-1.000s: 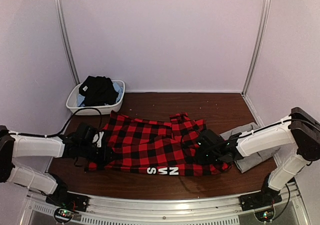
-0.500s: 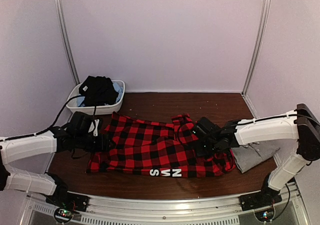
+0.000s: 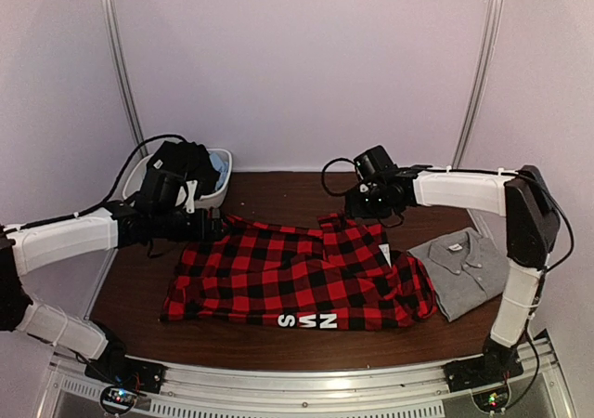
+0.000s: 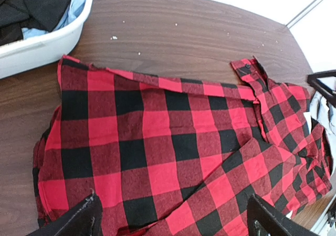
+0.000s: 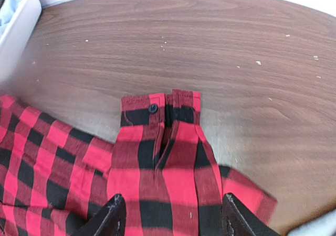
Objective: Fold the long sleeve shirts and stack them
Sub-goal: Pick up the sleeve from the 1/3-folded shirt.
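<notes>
Top external view is showing the red-and-black check shirt (image 3: 297,274) lying spread on the wooden surface (image 3: 278,188), its white lettering (image 3: 308,320) running along the near hem. The grey shirt (image 3: 464,269) is lying at that shirt's right end, collar uppermost; the check cloth looks to be touching or just overlapping its left edge. The two garments are sitting side by side, not one upon the other.

Left gripper (image 4: 173,212) is hovering over the check shirt's far left corner with its fingers spread wide apart and nothing caught between them. Right gripper (image 5: 173,215) is hovering over the far edge of the check shirt, above a buttoned cuff (image 5: 157,107), with its fingers likewise apart and not clamping the cloth. Neither gripper is holding anything.

A white tub (image 4: 47,42) with dark clothing (image 4: 31,5) in it is standing beyond the check shirt's far left corner, apart from it.

Assessment of progress:
- The grey shirt is presenting as a compact, roughly squared bundle, so I am judging it folded or close to it.
- The check shirt is appearing only partly folded: a sleeve and a diagonal flap are lying across the body, but the shape is wide and the right end is rumpled.
- Stacking is not yet done.

Remaining, in my judgement: further folds to bring the check shirt to a size matching the grey one, then placing one on the other.
</notes>
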`<state>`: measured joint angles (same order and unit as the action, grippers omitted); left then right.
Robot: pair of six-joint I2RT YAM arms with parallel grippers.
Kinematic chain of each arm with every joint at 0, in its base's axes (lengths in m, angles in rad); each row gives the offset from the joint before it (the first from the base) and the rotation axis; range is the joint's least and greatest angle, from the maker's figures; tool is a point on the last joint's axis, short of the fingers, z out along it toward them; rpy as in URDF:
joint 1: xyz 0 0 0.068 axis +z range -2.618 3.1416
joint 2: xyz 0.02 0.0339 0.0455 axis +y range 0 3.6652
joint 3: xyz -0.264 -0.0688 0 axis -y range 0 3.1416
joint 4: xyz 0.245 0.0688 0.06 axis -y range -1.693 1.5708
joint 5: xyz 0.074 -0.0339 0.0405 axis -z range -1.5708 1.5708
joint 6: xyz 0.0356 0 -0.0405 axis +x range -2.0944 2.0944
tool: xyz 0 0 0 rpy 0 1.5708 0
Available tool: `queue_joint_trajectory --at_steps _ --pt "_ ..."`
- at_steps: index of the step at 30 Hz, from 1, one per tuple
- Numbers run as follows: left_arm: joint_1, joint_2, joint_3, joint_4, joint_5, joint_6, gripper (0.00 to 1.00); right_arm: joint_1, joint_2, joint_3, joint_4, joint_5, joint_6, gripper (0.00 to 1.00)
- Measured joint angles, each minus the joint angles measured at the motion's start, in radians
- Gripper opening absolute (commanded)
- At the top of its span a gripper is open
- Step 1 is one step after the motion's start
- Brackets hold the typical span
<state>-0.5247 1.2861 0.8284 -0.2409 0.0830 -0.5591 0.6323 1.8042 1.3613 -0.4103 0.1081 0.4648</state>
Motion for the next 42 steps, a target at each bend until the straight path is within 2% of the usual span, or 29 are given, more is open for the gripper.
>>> queue_joint_trajectory --at_steps 6,10,25,33,42 --pt "0.011 0.024 0.017 0.009 0.019 0.008 0.98 -0.09 0.229 0.156 0.026 -0.114 -0.027 0.58" --pt "0.013 0.035 0.017 0.008 0.032 0.008 0.98 -0.133 0.324 0.224 0.035 -0.175 -0.034 0.57" --pt "0.016 0.068 0.017 0.01 0.032 0.016 0.98 -0.166 0.441 0.282 0.082 -0.299 -0.054 0.55" --pt "0.023 0.078 0.017 0.014 0.027 0.027 0.98 -0.155 0.45 0.284 0.092 -0.274 -0.095 0.37" --pt "0.051 0.129 0.047 0.015 -0.005 0.039 0.98 -0.137 0.457 0.284 0.093 -0.174 -0.151 0.09"
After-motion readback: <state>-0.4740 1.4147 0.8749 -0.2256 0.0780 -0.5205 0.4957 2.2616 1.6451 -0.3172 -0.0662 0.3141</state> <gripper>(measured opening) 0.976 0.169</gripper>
